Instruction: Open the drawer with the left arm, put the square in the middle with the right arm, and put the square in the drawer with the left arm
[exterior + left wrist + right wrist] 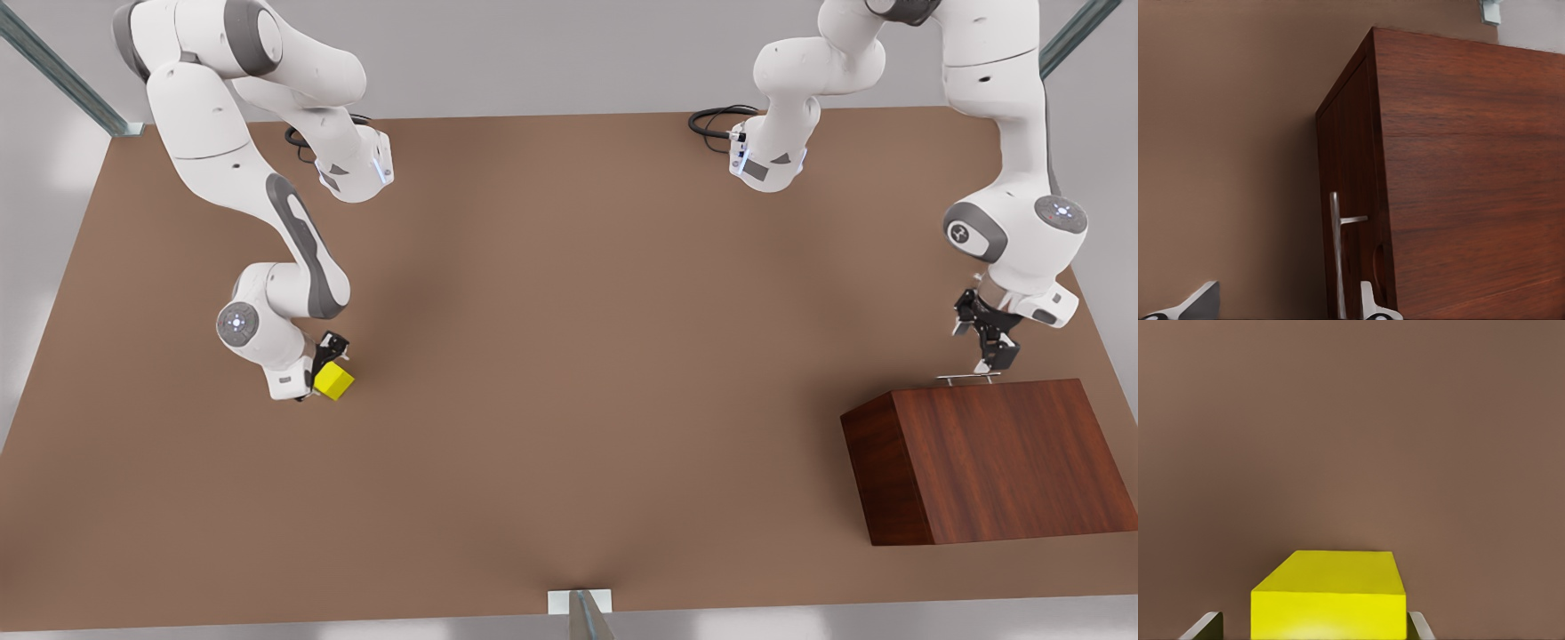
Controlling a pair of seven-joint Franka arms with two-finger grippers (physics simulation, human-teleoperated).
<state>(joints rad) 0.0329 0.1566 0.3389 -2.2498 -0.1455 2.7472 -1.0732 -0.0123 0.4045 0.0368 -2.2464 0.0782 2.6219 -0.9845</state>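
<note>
Looking across the front view, I am holding my right end effector (325, 369) low at that view's left, with the square (334, 380) sitting right at its tips on the tabletop (569, 356). My left end effector (985, 348) is hanging at the front view's right, just above the thin silver handle (967, 378) that runs along the far edge of the cabinet (987, 460). The drawer is sitting flush in that box, not pulled out. Whether the square is resting on the tabletop or lifted clear, I cannot tell from here. No writing or labels are showing that I can read.

Moving to the left wrist view, I am seeing the cabinet's reddish-brown wood grain (1458, 173) close up, with the handle (1337, 253) standing between my two fingertips (1201, 303). The fingers are spread wide, one well off to the side of the bar and the other close by the drawer front (1351, 220), neither one pressing on the bar.

Turning to the right wrist view, I am looking down at the square (1331, 597), bright yellow and plain-faced, sitting between my two fingertips (1205, 628). The pads are bracketing its sides very closely, though I cannot tell whether they are clamping it or only just beside it.
</note>
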